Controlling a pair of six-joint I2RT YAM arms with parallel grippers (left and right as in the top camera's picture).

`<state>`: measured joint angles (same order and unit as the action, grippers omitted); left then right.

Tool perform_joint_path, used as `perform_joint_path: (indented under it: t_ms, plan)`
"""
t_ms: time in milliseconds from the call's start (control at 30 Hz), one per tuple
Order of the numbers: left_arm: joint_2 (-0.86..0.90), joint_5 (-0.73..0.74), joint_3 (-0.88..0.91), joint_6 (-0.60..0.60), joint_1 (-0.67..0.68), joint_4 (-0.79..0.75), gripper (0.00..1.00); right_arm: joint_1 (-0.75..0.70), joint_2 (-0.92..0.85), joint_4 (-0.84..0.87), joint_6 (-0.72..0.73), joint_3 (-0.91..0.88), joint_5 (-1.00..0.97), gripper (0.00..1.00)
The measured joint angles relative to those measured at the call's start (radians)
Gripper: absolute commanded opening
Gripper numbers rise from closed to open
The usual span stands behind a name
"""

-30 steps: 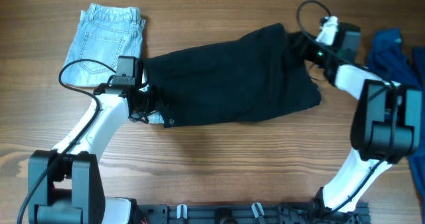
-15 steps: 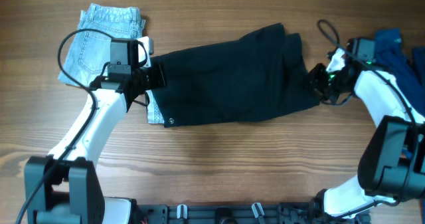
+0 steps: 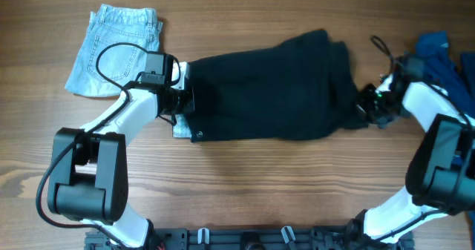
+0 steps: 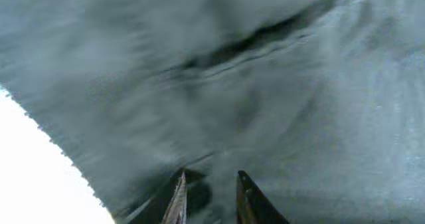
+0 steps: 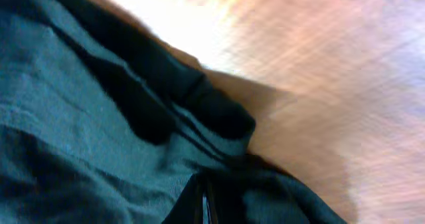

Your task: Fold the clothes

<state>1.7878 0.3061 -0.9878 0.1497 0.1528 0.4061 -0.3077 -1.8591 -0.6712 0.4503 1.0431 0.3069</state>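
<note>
The black shorts [image 3: 267,87] lie spread across the middle of the table, with a pale patch [image 3: 180,128] showing at their lower left corner. My left gripper [image 3: 182,99] sits at their left edge. In the left wrist view its tips [image 4: 211,187] stand narrowly apart, pressed into the dark fabric [image 4: 279,84]. My right gripper [image 3: 368,106] is at the shorts' right edge. Its fingers [image 5: 202,201] are shut together on a fold of black fabric [image 5: 99,117]. The pale-blue denim shorts [image 3: 111,46] lie folded at the far left. The royal-blue garment [image 3: 438,53] lies at the far right.
Bare wooden table [image 3: 245,176] stretches along the front, between the shorts and the arm bases. Cables loop above both wrists. The blue garment lies close behind the right arm's forearm [image 3: 419,102].
Only the right gripper has closed on the black shorts' edge. The right one came down from the top right corner to the right edge, and the shorts have slid slightly right, the left gripper following.
</note>
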Motion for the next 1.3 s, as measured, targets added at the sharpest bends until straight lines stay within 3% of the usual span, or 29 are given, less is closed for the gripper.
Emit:
perform_joint_path:
  t_ms: [167,233,333,467,533,700,933,1067,1300]
  plan:
    - [-0.006,0.007,-0.002,0.0,0.0,0.041,0.27,-0.056,0.051,-0.069,-0.108,-0.057,0.075,0.14]
    - [-0.026,0.007,-0.005,0.001,0.0,0.083,0.22,-0.056,0.094,-0.088,-0.134,-0.089,0.081,0.18]
    - [-0.113,0.055,-0.016,0.002,0.0,0.158,0.09,-0.056,0.274,-0.095,-0.164,-0.117,0.101,0.2]
    - [-0.225,0.112,-0.036,0.001,0.034,0.196,0.06,-0.026,0.523,-0.089,-0.174,-0.109,0.129,0.22]
    - [-0.226,0.103,-0.039,0.001,0.098,0.199,0.06,0.035,0.557,-0.093,-0.176,-0.106,0.134,0.23]
    - [-0.098,0.018,-0.037,0.001,0.25,0.198,0.04,0.123,0.411,-0.129,-0.107,-0.105,0.044,0.2]
    - [0.06,-0.04,-0.057,0.063,0.251,0.2,0.04,0.108,0.094,-0.082,-0.023,-0.092,-0.077,0.08]
    - [0.066,-0.034,-0.064,0.1,0.218,0.203,0.04,0.076,0.052,-0.137,-0.037,-0.063,-0.012,0.08]
    - [0.066,-0.093,-0.081,0.122,0.056,0.227,0.06,0.082,0.155,-0.127,-0.07,-0.264,0.198,0.13]
